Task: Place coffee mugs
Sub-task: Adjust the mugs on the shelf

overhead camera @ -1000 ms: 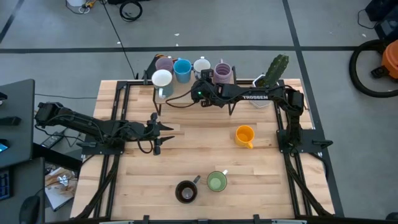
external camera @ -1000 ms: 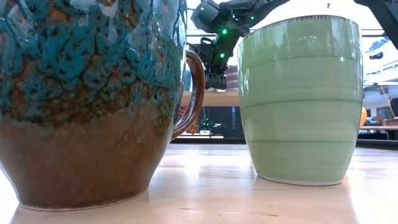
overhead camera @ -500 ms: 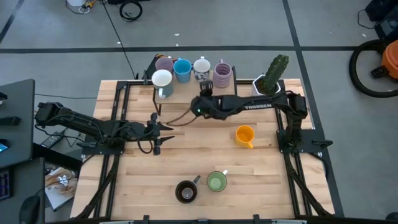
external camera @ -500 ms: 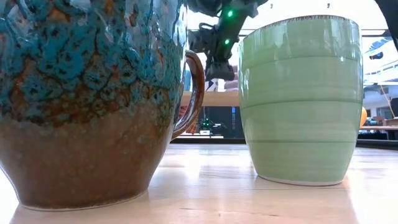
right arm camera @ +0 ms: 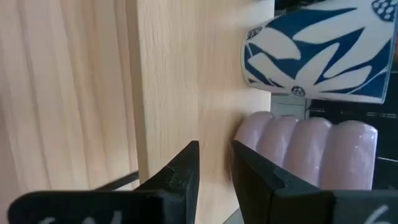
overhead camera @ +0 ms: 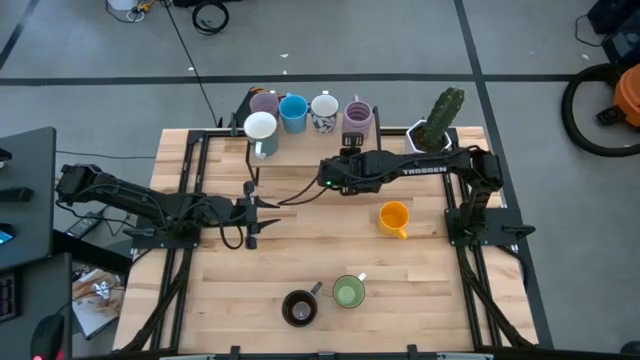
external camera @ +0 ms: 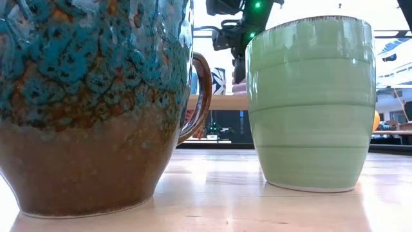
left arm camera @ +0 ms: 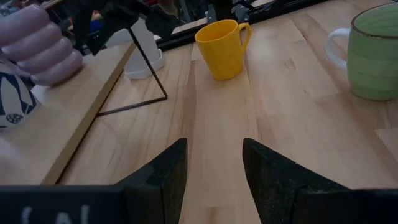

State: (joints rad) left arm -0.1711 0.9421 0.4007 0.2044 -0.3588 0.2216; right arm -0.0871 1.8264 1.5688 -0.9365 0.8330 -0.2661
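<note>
My right gripper (overhead camera: 343,141), jaws narrow and empty, hangs beside the ribbed lilac ceramic mug (overhead camera: 358,119) standing on the raised wooden shelf (right arm camera: 168,74), clear of that row's neighbours.

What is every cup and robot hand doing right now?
Orange mug: upright on table.
Green mug: upright, empty.
Brown mug: upright beside it.
Ribbed lilac mug: upright on shelf.
Left gripper: open, empty.
Right gripper: narrow gap, empty, by the shelf.

text: "TROSSEN" | on: right arm (overhead camera: 425,169) forearm, white letters, high view | other readable text: none
</note>
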